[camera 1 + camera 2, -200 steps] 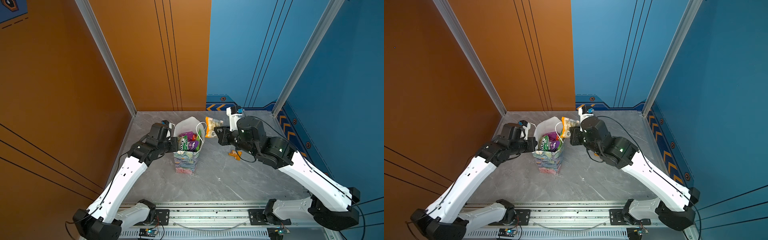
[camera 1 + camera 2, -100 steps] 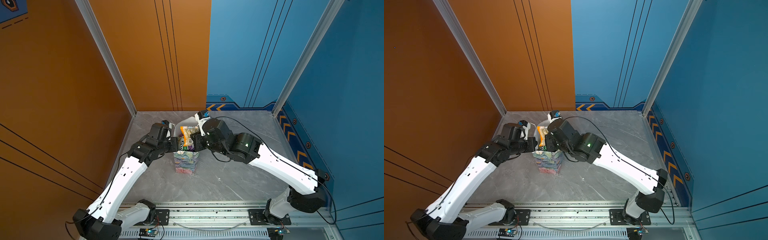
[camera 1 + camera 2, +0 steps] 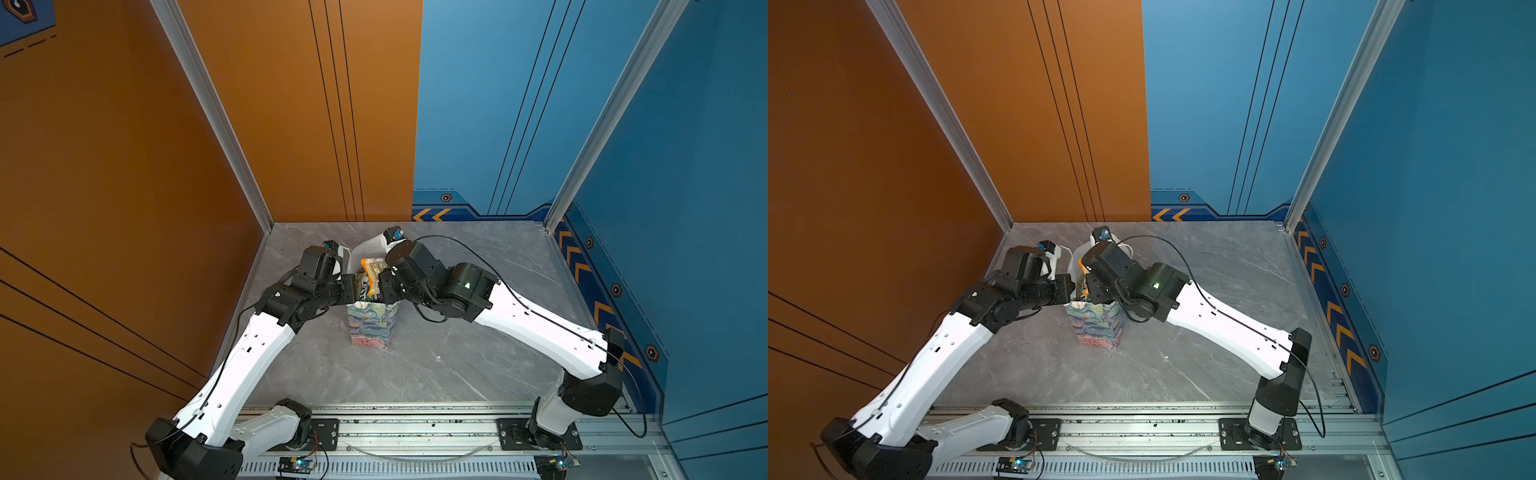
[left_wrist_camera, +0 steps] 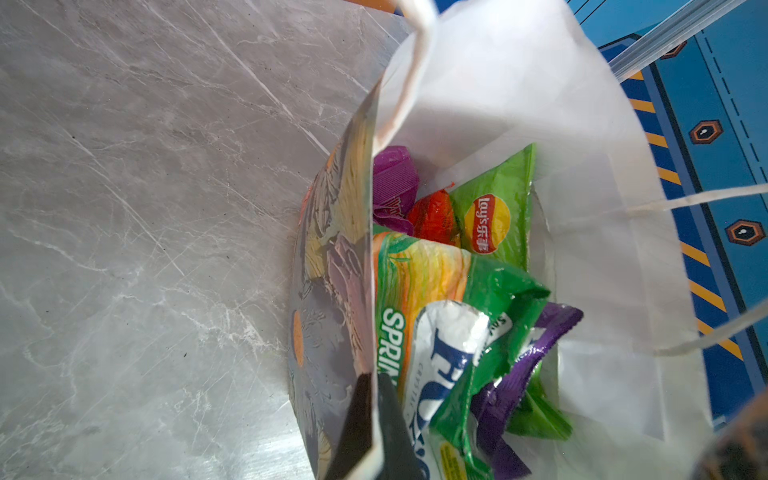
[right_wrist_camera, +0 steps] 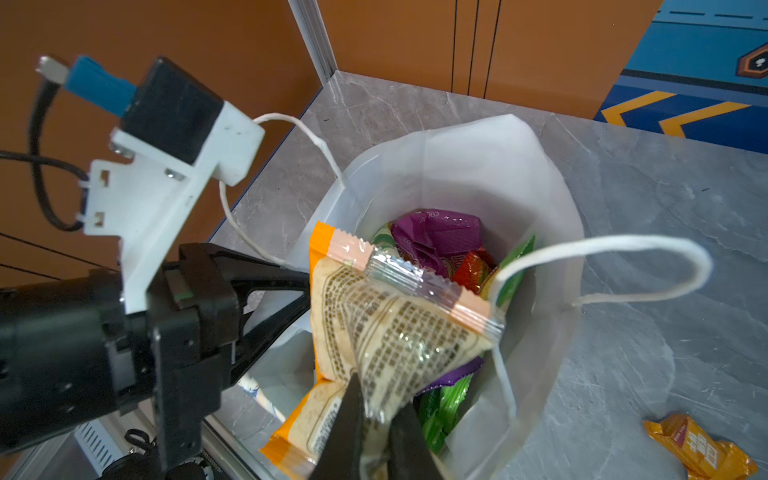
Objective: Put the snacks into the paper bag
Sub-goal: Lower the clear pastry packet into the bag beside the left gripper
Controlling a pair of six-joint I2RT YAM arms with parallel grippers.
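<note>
- Small upright paper bag with a pastel floral outside and a white inside, standing near the middle of the grey marbled tabletop in both top views, mouth open upward.
- Left gripper clamped fully on the paper bag at its rim, with one dark finger against the floral outer wall and the other against the white lining.
- Right gripper closed almost fully, pinching the lower part of a crinkly orange-edged packet with a clear middle and dense printed text.
- Orange-edged packet held at the open mouth of the bag, above the packets already inside, sealed end pointing away from the fingers. Also visible in a top view between the two wrists.
- Already inside the bag, in the left wrist view:
  - green crisp packet with a red-and-yellow round logo
  - magenta packet
  - small red packet
  - green-and-orange packet lettered "SPRIN", with large blue letters on a white patch
  - purple packet
- Two white cord handles: one loop arching beside the held packet, the other loop hanging outward past the left gripper.
- Small orange wrapped snack lying flat on the tabletop outside the bag, well apart from its wall. Visible in the right wrist view only.
</note>
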